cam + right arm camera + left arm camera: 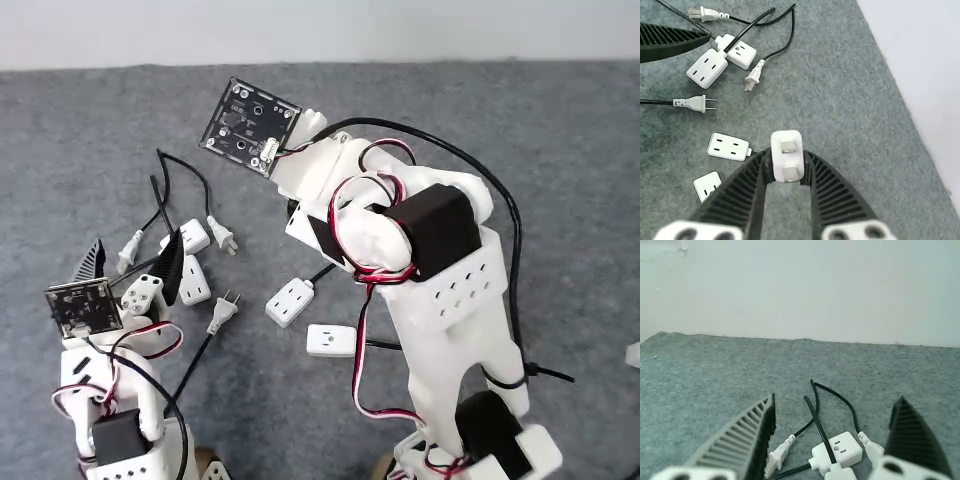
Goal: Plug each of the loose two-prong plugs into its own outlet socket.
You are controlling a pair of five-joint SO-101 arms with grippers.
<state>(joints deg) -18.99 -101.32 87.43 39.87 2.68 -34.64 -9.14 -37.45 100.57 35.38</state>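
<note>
White plastic two-prong plug (786, 144), pinched in the black ribbed right gripper (786, 165), may twist and miss a white outlet socket (842, 450); the left gripper (836, 402), spread wide, steadies nothing.

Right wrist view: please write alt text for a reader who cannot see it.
The right pincer is shut on a white plug above grey carpet. Beyond it lie white outlet sockets and loose two-prong plugs on black cords.

The counter (560, 150) has a grey, felt-like surface, and a plain white wall (320, 30) runs along its edge.
</note>
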